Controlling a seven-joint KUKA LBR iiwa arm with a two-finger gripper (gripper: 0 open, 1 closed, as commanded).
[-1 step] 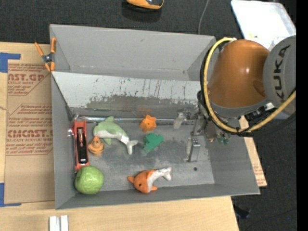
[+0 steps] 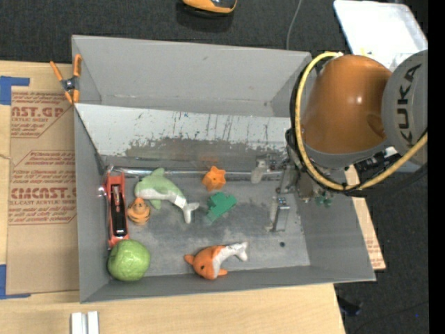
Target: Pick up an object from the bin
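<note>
Camera view: tool (image 2: pixel 281 211) low over bare bin (image 2: pixel 188 75) floor, right side; can't tell its opening, nothing seen held. Dark green toy (image 2: pixel 221 206) nearest. Grasp, lift remain.

even, bright light from above fills the grey bin (image 2: pixel 188 68), whose small things cast short soft shadows on its floor, while the arm's orange cover (image 2: pixel 344 106) carries a broad pale sheen and the tabletop (image 2: pixel 90 5) beyond lies dark.
</note>
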